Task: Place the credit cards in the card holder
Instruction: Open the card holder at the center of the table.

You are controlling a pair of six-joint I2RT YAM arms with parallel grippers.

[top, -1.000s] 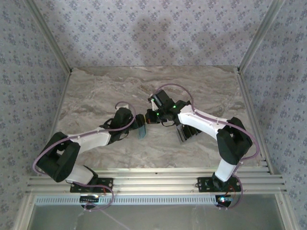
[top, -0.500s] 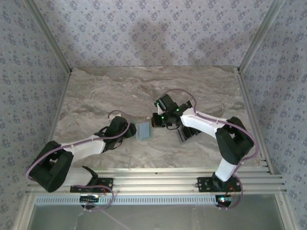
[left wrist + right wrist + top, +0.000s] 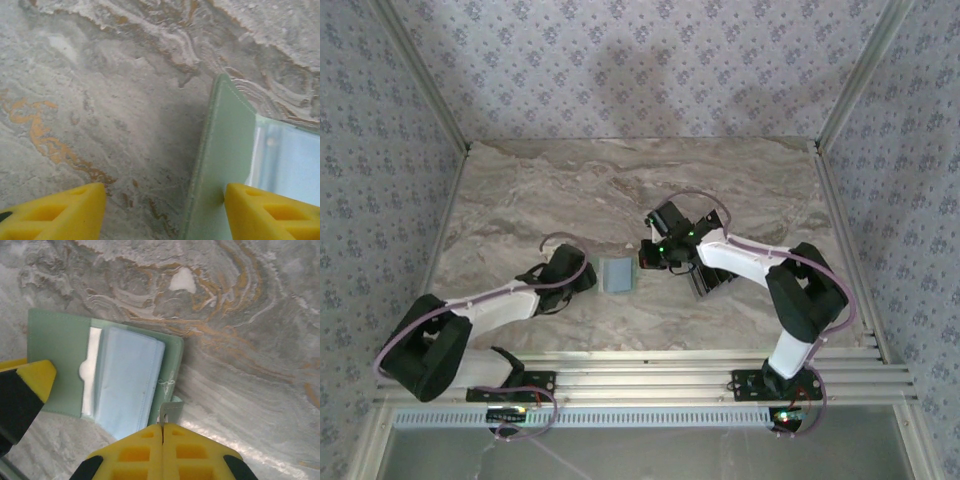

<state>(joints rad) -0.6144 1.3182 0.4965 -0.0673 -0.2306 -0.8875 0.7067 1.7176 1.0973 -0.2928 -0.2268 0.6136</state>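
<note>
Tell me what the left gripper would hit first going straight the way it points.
Probably the sage-green, roughly square card holder: its edge lies just ahead of the left gripper, off to one finger's side. Depth is unclear, so the marble table could come first.

Sage-green card holder (image 3: pixel 55 347) (pale blue inside); grey, orange-veined marble table (image 3: pixel 520 190).

Marble table (image 3: pixel 520 190), card holder (image 3: pixel 617 275), credit cards (image 3: pixel 712 284)
</note>
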